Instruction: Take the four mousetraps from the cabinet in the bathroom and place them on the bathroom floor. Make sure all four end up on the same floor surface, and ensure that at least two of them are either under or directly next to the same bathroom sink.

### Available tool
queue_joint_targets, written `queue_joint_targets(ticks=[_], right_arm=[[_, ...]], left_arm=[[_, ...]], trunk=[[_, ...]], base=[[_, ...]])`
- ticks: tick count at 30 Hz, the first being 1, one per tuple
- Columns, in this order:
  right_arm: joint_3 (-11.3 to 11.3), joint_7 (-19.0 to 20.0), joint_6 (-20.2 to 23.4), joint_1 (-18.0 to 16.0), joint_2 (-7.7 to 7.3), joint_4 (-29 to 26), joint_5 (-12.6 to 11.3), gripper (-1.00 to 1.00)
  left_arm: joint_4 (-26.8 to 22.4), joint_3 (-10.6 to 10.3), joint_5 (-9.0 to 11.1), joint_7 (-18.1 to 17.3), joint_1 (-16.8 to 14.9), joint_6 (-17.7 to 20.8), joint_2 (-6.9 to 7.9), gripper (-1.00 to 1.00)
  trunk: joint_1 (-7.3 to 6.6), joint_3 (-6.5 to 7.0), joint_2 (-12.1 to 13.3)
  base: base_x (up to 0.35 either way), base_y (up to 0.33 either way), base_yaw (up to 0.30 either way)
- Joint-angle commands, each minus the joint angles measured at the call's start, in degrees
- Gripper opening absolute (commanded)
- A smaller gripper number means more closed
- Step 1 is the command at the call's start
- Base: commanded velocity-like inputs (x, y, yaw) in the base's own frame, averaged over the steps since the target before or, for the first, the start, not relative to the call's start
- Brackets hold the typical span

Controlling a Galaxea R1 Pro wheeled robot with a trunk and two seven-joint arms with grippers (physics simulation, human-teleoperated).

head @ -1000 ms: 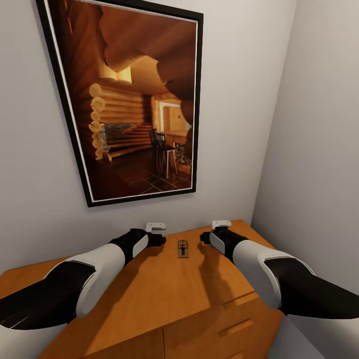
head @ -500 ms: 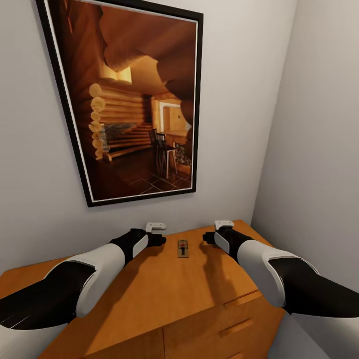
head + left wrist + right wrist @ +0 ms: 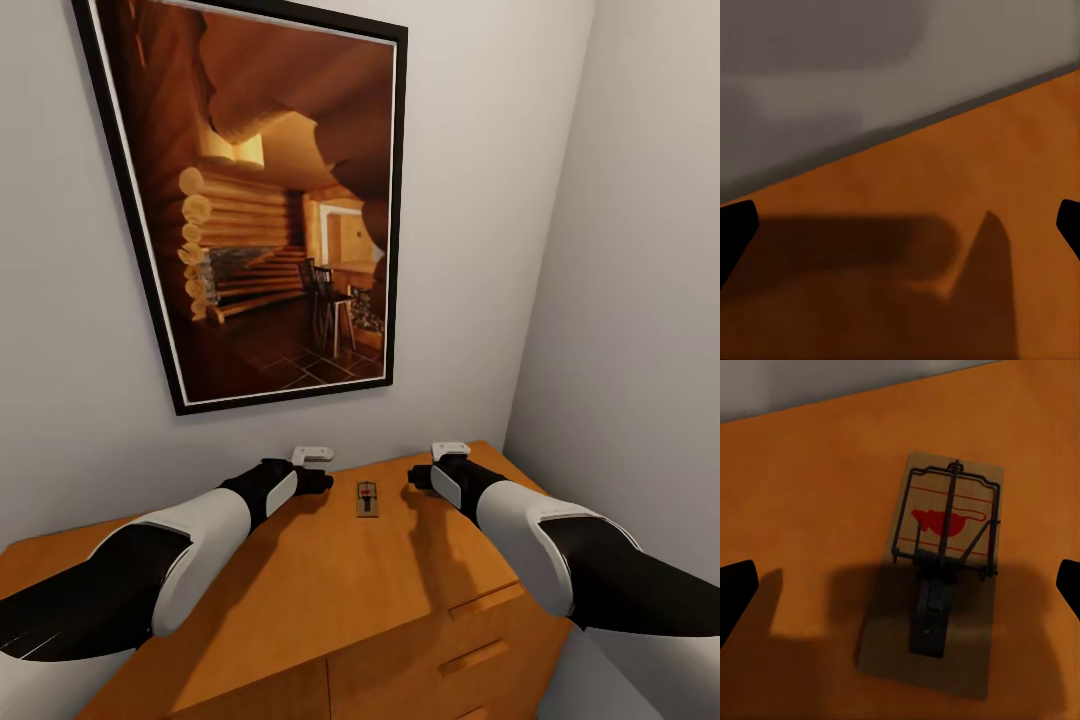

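One mousetrap (image 3: pixel 367 498) lies flat on top of the cabinet (image 3: pixel 300 590).
It sits between the left gripper (image 3: pixel 322 481) and right gripper (image 3: pixel 413 477), touching neither; both have fingers spread wide, holding nothing, below a framed picture (image 3: pixel 255 200).

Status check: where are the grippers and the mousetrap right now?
Left gripper and right gripper open, flanking the mousetrap. Mousetrap flat on cabinet top, untouched. Nothing blocking.
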Motion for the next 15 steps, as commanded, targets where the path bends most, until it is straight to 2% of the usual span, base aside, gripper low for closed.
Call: queue_joint_targets(ticks=[1,15], right_arm=[[0.1,-0.2,0.0,-0.1,0.02,0.1,-0.4,1.0],[0.1,-0.2,0.0,-0.1,-0.06,0.1,-0.4,1.0]], left_arm=[[-0.1,-0.5,0.6,0.0,0.0,0.3,0.01,1.0],[-0.1,-0.5,0.6,0.0,0.0,0.3,0.01,1.0]], trunk=[[0.0,-0.08,-0.1],[0.0,-0.08,-0.1]], base=[[0.0,0.0,0.0],[0.0,0.0,0.0]])
